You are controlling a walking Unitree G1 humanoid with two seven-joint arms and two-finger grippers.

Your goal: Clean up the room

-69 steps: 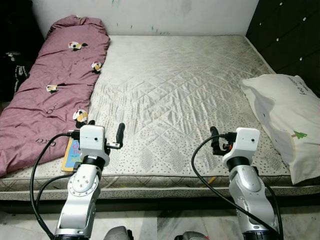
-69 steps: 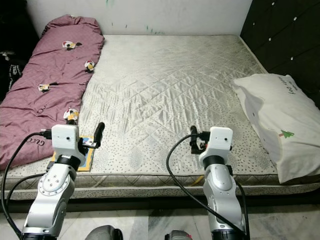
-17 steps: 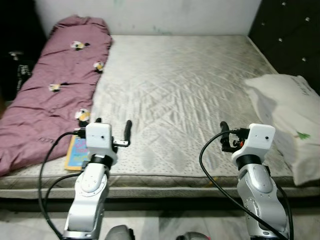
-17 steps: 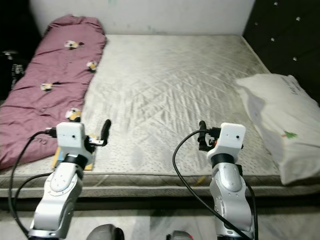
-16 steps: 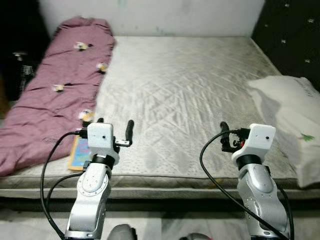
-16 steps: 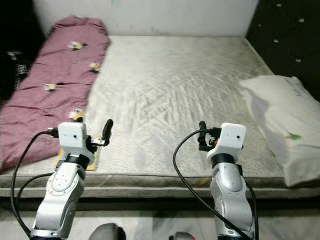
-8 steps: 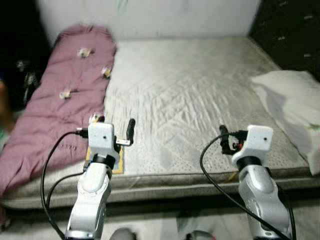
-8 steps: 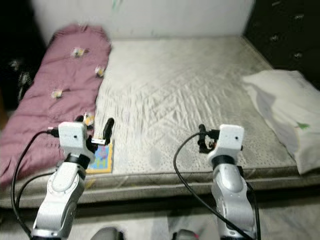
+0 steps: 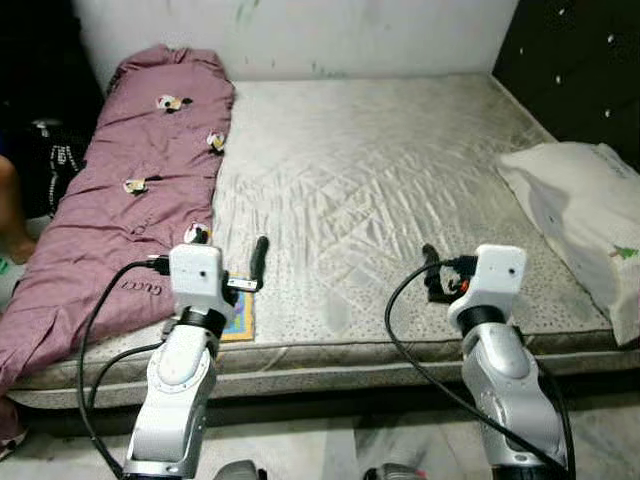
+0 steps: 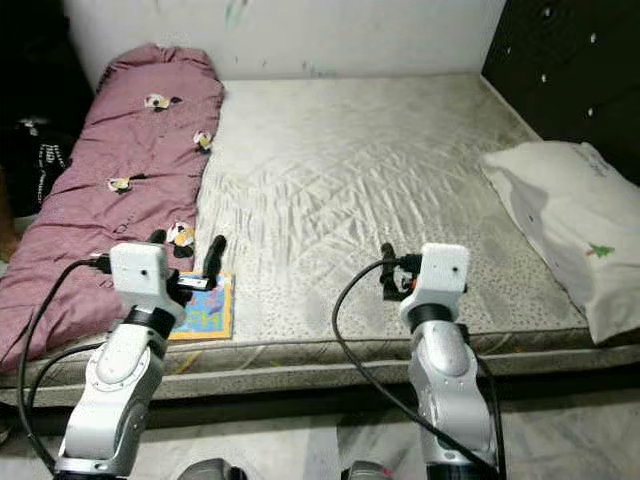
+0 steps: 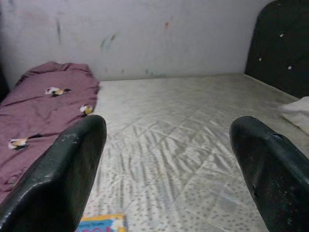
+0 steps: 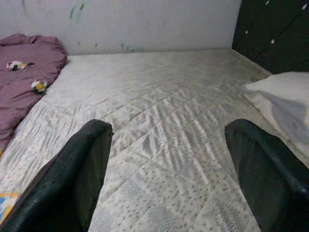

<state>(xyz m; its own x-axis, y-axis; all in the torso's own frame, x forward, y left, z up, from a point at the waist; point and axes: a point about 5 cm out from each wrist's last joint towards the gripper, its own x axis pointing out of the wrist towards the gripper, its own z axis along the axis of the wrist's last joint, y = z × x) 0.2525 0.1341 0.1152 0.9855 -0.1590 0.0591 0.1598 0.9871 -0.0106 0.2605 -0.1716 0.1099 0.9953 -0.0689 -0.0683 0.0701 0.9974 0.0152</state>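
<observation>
Hovering over the near edge of the mattress (image 9: 380, 180), both grippers are spread wide and hold nothing. The left gripper (image 11: 164, 164) shows its two black fingers (image 11: 63, 179) far apart, with bare quilted mattress between them; it touches nothing. Just below and beside it, at the mattress edge, lies a colourful book (image 10: 203, 307), its corner peeking in at the base of the left wrist view. Beyond the left gripper, along the far left side of the bed, stretches a maroon quilt (image 9: 130, 190) with small printed figures. The right gripper (image 12: 166, 169) is likewise wide open and empty, poised above the mattress without contact. Off to its right, well apart, a white pillow (image 9: 585, 215) rests against the dark tufted headboard (image 9: 570, 70). A pale wall (image 9: 300, 35) runs behind the bed.
</observation>
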